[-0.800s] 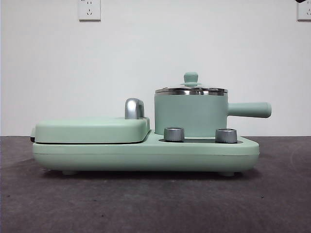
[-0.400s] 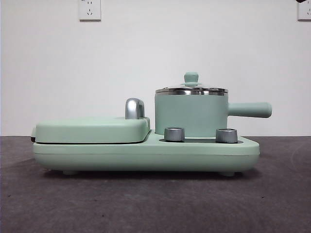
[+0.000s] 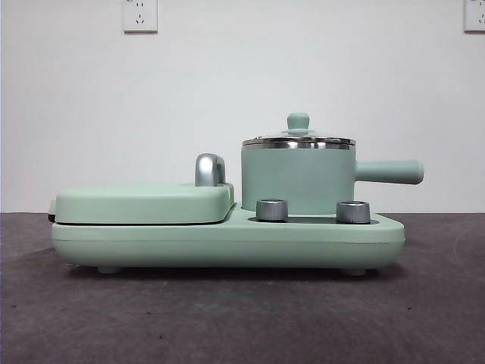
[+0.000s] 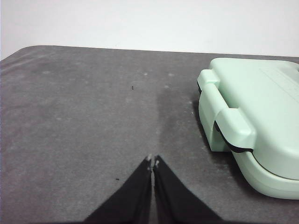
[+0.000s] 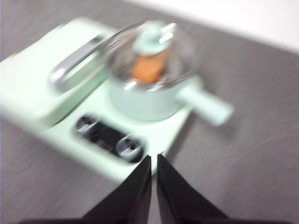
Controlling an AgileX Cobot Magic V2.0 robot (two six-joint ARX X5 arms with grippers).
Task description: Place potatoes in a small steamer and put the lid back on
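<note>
The mint-green steamer pot point(image 3: 298, 180) stands on its base unit with its side handle point(image 3: 389, 172) pointing right. The glass lid point(image 3: 298, 139) with its green knob point(image 3: 298, 121) sits on the pot. In the blurred right wrist view the orange-brown potato point(image 5: 148, 67) shows through the lid point(image 5: 150, 49), inside the pot point(image 5: 145, 100). My right gripper point(image 5: 153, 158) is shut and empty, high above and in front of the unit. My left gripper point(image 4: 153, 161) is shut and empty over the dark table, beside the unit's griddle end point(image 4: 252, 121).
The flat griddle section point(image 3: 144, 203) with a chrome handle point(image 3: 209, 169) fills the unit's left half. Two steel dials point(image 3: 271, 209) point(image 3: 353, 211) sit in front of the pot. A white wall with sockets point(image 3: 140, 15) stands behind. The table point(image 3: 242, 318) is dark grey.
A black arm tip at the front view's top right corner has gone out of view. The pot, lid and unit have not moved.
</note>
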